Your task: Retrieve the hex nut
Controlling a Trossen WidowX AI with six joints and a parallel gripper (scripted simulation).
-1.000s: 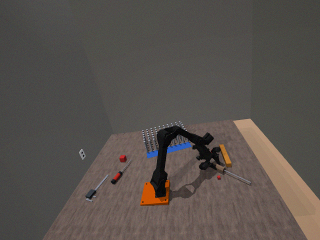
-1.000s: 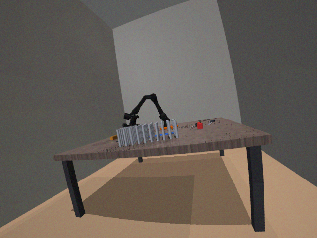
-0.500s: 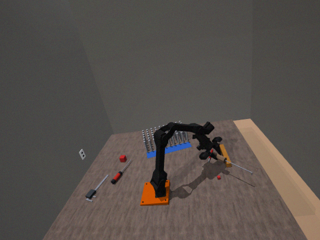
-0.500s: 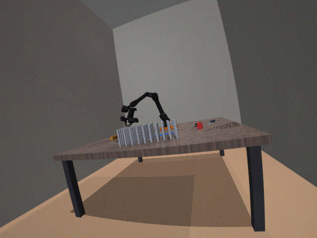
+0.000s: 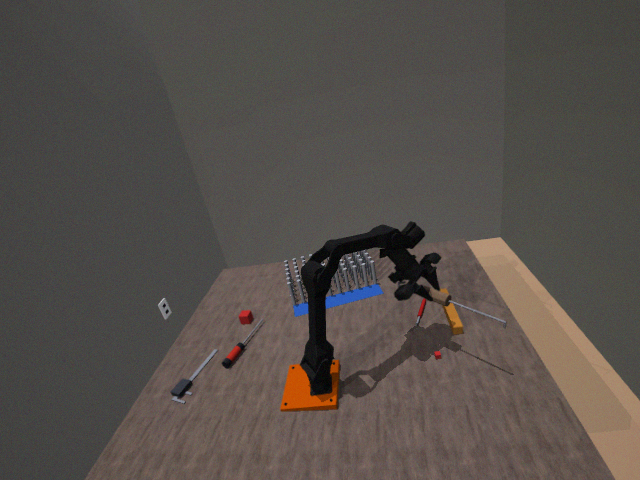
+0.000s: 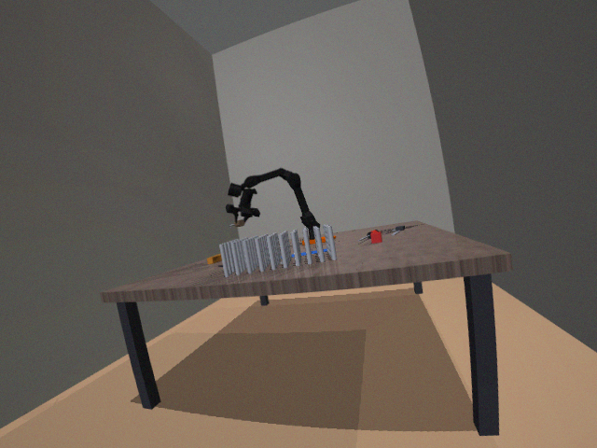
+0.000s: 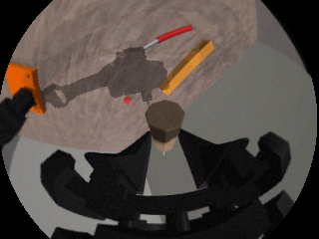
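Note:
My gripper [image 5: 431, 291] [image 6: 239, 222] [image 7: 164, 132] is shut on the wooden handle of a hook tool [image 5: 440, 297] [image 7: 165, 121] and holds it above the table, to the right of the spacers. The tool's thin metal rod [image 5: 478, 312] points out to the right and ends in a small hook. The standing metal spacers [image 5: 351, 268] [image 6: 270, 250] form a dense field at the back of the table. The blue taped strip [image 5: 361, 295] lies in front of them. The nut is hidden among the spacers.
An orange block [image 5: 454, 317] [image 7: 187, 67], a small red-handled tool [image 5: 420, 310] [image 7: 174, 34] and a tiny red cube [image 5: 437, 354] lie under the gripper. A red cube [image 5: 246, 316], a red-black screwdriver [image 5: 235, 352] and a grey tool [image 5: 186, 382] lie left. The orange arm base [image 5: 310, 390] is at the front.

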